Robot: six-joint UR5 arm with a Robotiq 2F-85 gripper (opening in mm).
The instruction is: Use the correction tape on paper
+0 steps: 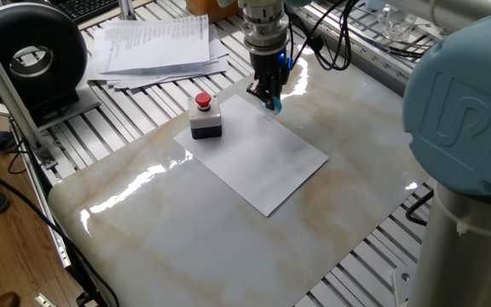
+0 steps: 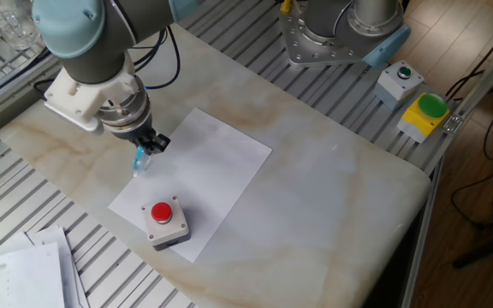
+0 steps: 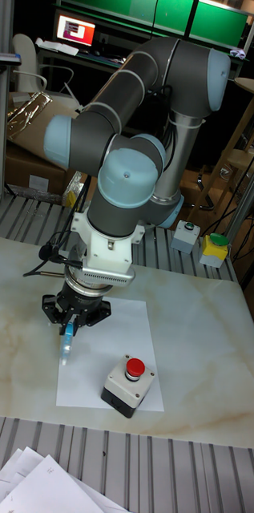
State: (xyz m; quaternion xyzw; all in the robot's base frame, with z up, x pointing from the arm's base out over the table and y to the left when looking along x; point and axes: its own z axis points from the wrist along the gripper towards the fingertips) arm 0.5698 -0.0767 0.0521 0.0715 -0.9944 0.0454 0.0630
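The black two-finger gripper (image 1: 268, 92) of the grey and light-blue robot arm (image 3: 135, 152) points down at the table and is clenched on the small light-blue plastic correction tape dispenser (image 2: 140, 159). In the tall fixed view the dispenser (image 3: 66, 337) hangs between the fingers, long side nearly upright, with its lower tip at the left edge of the blank white rectangular paper sheet (image 3: 102, 353). Whether the tip really touches the paper, I cannot tell.

In one fixed view the paper (image 1: 258, 153) lies in the middle of the frame on the beige marble-pattern table top (image 1: 186, 230), and the gripper is above its upper corner. In the other fixed view the paper (image 2: 204, 180) is left of the centre, and the gripper (image 2: 148, 144) is over its left edge.

A grey box with a round red button (image 2: 165, 222) stands on the lower part of the paper in that view, near the dispenser but apart from it. In the tall fixed view the box (image 3: 128, 389) is at the lower right corner of the sheet.

A stack of printed white pages (image 1: 156, 47) lies on the metal slats in the upper left of one fixed view, well apart from the sheet. Beside it, at the far left, stands a black round device (image 1: 28, 60). In the upper right of the other fixed view there are a small grey box with a green button (image 2: 399, 79) and a yellow box with a large green button (image 2: 429, 113).
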